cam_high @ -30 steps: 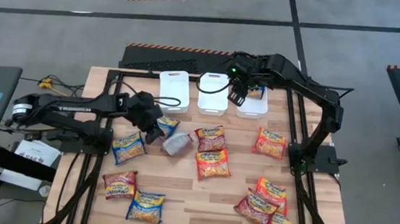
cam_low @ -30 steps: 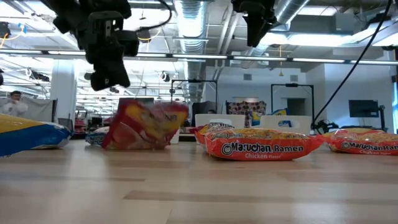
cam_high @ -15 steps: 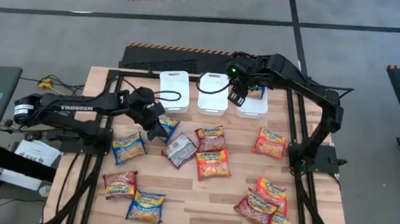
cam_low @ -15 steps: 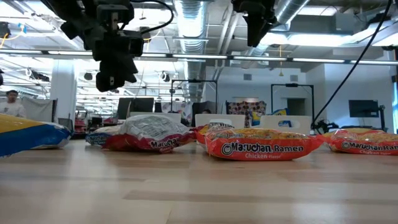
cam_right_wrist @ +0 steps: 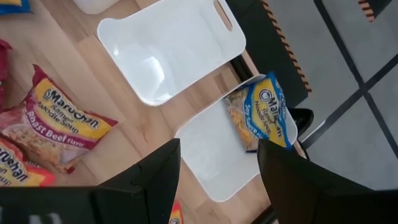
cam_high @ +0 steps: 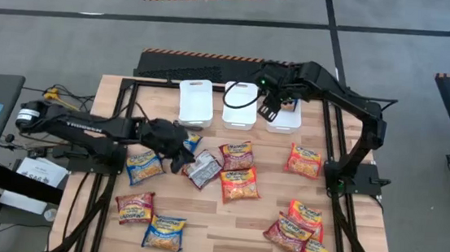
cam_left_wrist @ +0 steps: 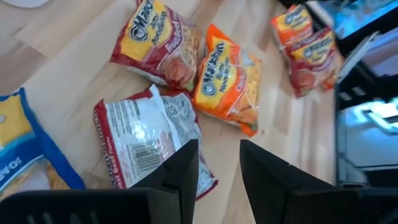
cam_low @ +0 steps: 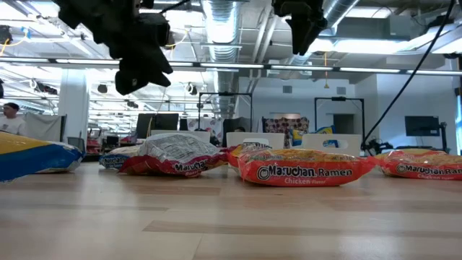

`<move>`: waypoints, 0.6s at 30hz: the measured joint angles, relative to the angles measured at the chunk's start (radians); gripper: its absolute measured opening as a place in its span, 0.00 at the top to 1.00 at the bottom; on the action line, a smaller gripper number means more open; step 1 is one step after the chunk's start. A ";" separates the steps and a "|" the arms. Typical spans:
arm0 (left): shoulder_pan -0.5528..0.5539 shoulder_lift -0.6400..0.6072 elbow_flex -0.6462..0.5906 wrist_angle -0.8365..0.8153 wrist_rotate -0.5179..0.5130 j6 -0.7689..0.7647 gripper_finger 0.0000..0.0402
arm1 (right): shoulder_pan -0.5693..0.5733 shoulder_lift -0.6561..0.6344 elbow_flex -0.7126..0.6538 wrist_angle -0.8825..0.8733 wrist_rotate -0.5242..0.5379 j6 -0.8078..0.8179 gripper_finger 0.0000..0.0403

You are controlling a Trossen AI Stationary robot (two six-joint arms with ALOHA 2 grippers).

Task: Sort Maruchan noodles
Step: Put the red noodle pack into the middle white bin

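Sorting is under way: one blue packet (cam_right_wrist: 264, 118) already lies in the bin (cam_right_wrist: 211, 158) under the right claw (cam_right_wrist: 217, 165), whose fingers are spread and empty. Left claw (cam_left_wrist: 216, 180), released, hovers over a flipped packet (cam_left_wrist: 146, 140) lying face-down mid-table (cam_high: 224, 224). Next move, likely: descend, pinch that packet's edge, and carry it to its matching bin. Other packets lie scattered.
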 joint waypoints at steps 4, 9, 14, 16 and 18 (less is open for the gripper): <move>-0.084 0.000 0.000 0.002 -0.133 0.023 0.74 | 0.013 0.000 0.000 0.002 0.000 0.009 0.41; -0.124 0.020 0.000 -0.030 -0.198 0.018 0.74 | 0.033 0.000 0.000 0.006 0.000 0.012 0.41; -0.157 0.124 0.000 -0.028 -0.163 -0.036 0.74 | 0.053 0.000 0.000 0.030 0.000 0.011 0.41; -0.173 0.178 -0.001 -0.007 -0.167 -0.039 0.74 | 0.060 0.000 0.000 0.034 0.000 0.011 0.41; -0.178 0.223 -0.001 0.034 -0.167 -0.048 0.74 | 0.064 0.000 0.000 0.034 0.000 0.011 0.41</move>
